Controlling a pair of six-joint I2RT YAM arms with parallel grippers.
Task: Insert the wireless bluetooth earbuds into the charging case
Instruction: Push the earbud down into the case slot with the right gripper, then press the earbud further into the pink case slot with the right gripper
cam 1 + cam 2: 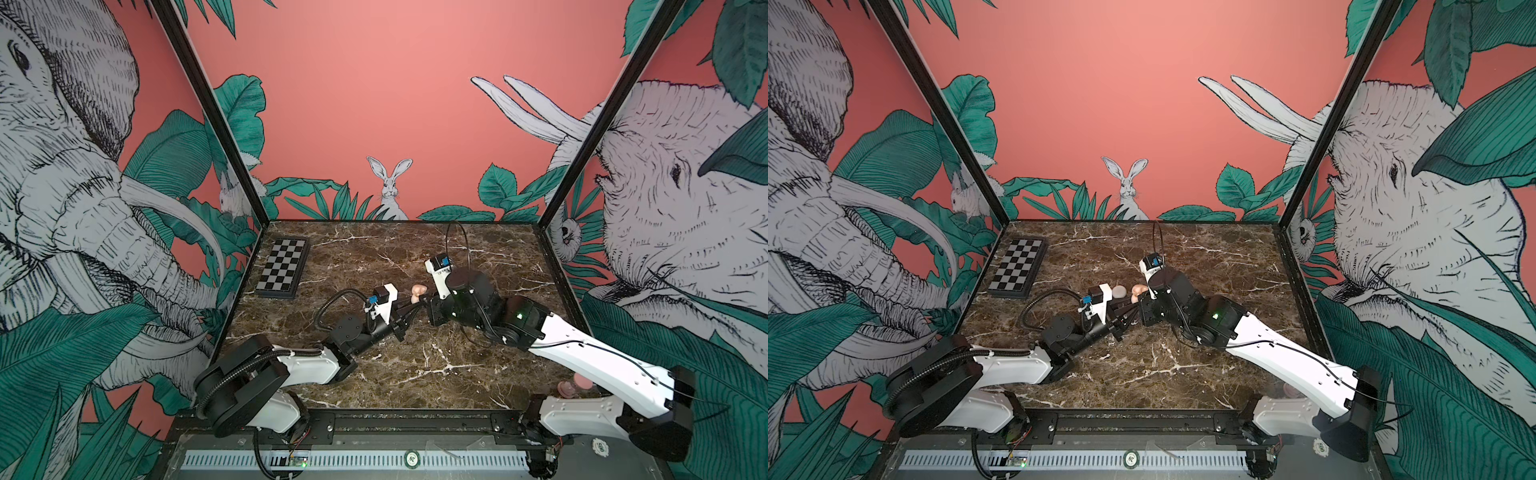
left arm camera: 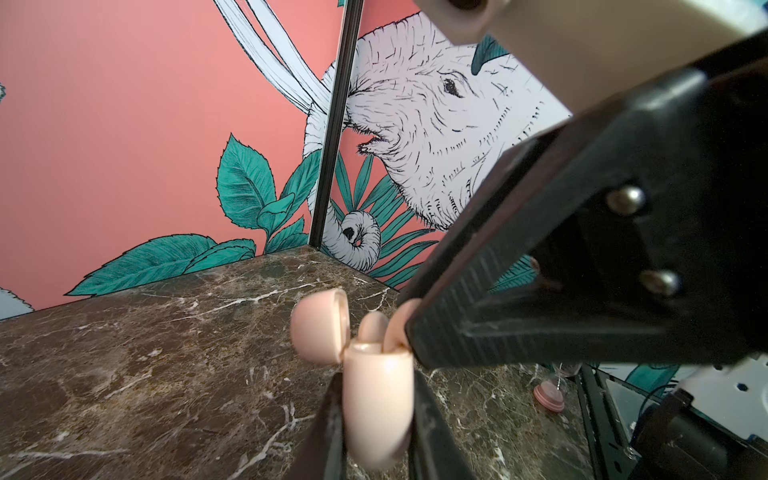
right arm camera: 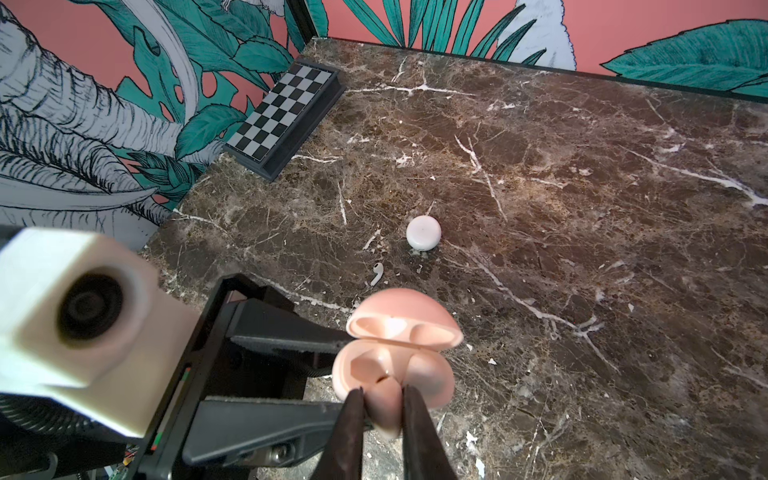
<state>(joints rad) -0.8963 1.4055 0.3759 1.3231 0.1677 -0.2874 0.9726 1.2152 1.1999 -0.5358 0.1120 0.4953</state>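
A pink charging case (image 2: 376, 419) stands upright with its lid (image 2: 318, 324) hinged open, and my left gripper (image 2: 376, 395) is shut on its body. One pink earbud (image 2: 372, 328) sits in a slot. My right gripper (image 3: 383, 392) is shut on a second pink earbud (image 3: 384, 409), whose tip is at the case's (image 3: 434, 386) open mouth beside an empty slot. In both top views the two grippers meet at the pink case (image 1: 417, 291) mid-table. A small white earbud (image 3: 377, 273) lies loose on the marble behind the case.
A round white puck-like case (image 3: 423, 234) lies closed on the marble just past the white earbud. A folded chessboard (image 1: 282, 266) sits at the back left. A pink hourglass-like object (image 1: 571, 386) stands near the right arm's base. Walls enclose three sides.
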